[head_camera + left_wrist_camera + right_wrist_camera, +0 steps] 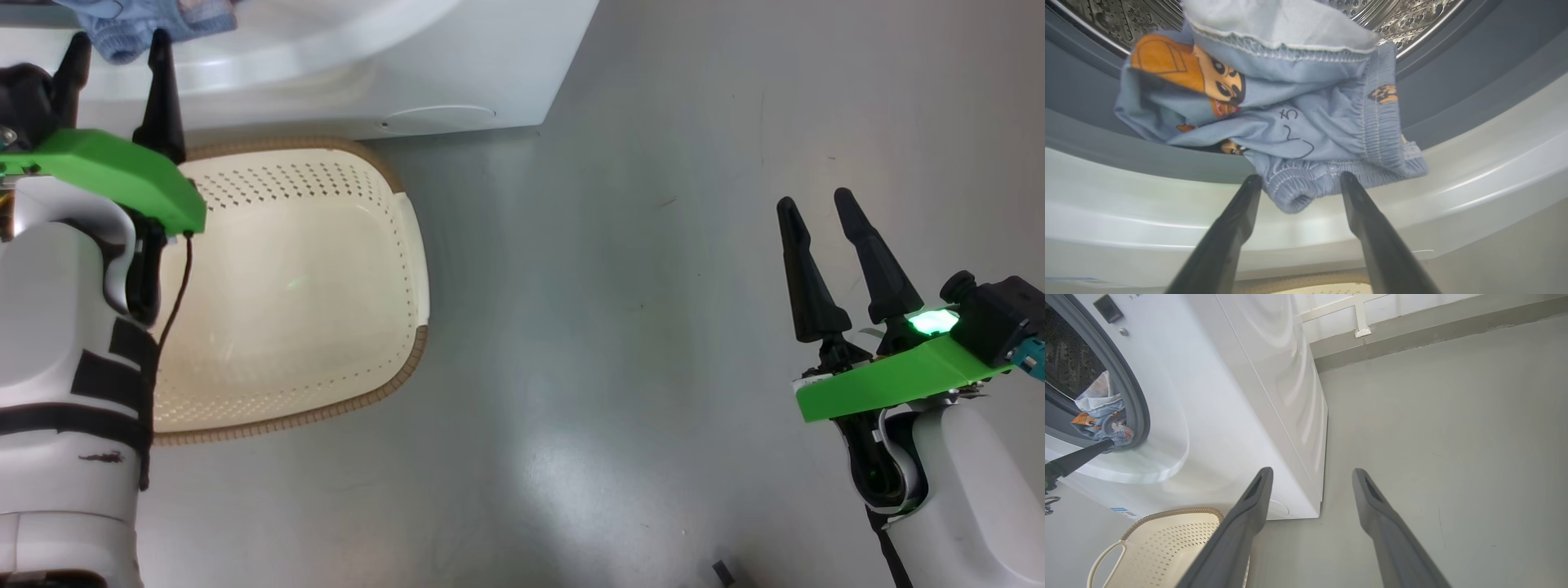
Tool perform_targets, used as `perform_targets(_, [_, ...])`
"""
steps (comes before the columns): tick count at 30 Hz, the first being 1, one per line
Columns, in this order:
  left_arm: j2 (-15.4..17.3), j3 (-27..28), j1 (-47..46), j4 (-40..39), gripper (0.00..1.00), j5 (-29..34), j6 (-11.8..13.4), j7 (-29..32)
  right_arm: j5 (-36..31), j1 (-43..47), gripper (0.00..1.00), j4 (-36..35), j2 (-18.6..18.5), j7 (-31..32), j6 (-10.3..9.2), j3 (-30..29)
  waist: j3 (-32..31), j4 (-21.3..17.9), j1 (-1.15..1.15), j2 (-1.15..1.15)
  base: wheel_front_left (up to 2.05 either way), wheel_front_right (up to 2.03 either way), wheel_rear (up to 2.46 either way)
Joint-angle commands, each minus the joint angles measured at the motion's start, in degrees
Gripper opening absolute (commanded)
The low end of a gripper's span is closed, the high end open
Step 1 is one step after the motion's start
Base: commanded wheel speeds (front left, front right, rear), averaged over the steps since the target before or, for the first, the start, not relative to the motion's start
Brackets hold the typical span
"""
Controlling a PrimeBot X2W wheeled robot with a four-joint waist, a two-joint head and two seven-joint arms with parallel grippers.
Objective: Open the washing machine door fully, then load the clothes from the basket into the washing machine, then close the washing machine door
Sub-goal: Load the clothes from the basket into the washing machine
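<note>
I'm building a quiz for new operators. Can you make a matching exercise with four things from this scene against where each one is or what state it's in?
Things:
1. clothes
2. basket
3. left gripper
4. right gripper

Places or states:
A. on the floor in front of the washing machine
B. open above bare floor, off to the machine's side
C. hanging over the lower lip of the machine's round opening
D. open, right at the clothes

Pairs: 1-C, 2-A, 3-D, 4-B
</note>
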Motion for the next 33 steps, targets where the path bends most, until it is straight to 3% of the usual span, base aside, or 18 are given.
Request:
perform_targets(1, [2.39,1.21,-1.01,-1.25,1.0,0.46,0.07,-0.32,-0.34,0.38,1.0,-1.39,0.06,-0.27,0.57,1.16,0.05,-0.05,0.0,0.0,0.0,0.0,0.0])
perform_targets(2, [2.38,1.21,-1.06,-1.22,0.65,0.54,0.05,-0.32,-0.35,0.38,1.0,-1.42,0.08,-0.27,0.57,1.12,0.05,-0.08,0.0,0.0,0.0,0.0,0.0])
perform_targets(3, [2.36,1.21,-1.12,-1.19,0.42,0.62,0.03,-0.32,-0.37,0.39,1.0,-1.43,0.09,-0.27,0.57,1.09,0.04,-0.11,0.0,0.0,0.0,0.0,0.0])
perform_targets(4, [2.35,1.21,-1.17,-1.14,0.12,0.67,0.02,-0.32,-0.39,0.41,1.0,-1.45,0.1,-0.27,0.57,1.07,0.02,-0.14,0.0,0.0,0.0,0.0,0.0])
perform_targets(5, [2.35,1.21,-1.17,-1.14,0.12,0.67,0.02,-0.32,-0.39,0.41,1.0,-1.45,0.1,-0.27,0.57,1.07,0.02,-0.14,0.0,0.0,0.0,0.0,0.0])
perform_targets(6, [2.32,1.25,-1.31,-1.09,0.0,0.69,-0.01,-0.32,-0.42,0.45,1.0,-1.47,0.12,-0.27,0.57,1.0,0.0,-0.17,0.0,0.0,0.0,0.0,0.0])
perform_targets(21, [2.46,0.88,-4.14,-3.76,0.0,-0.9,-0.15,-0.32,-0.46,0.54,1.0,-1.68,0.53,-0.27,0.57,0.7,0.22,-0.14,0.0,0.0,0.0,0.0,0.0])
perform_targets(33, [5.62,-1.79,-15.39,6.0,0.0,-1.57,-0.16,-0.32,-0.2,0.21,1.0,-1.35,1.3,-0.27,0.57,1.94,0.55,-2.04,0.0,0.0,0.0,0.0,0.0])
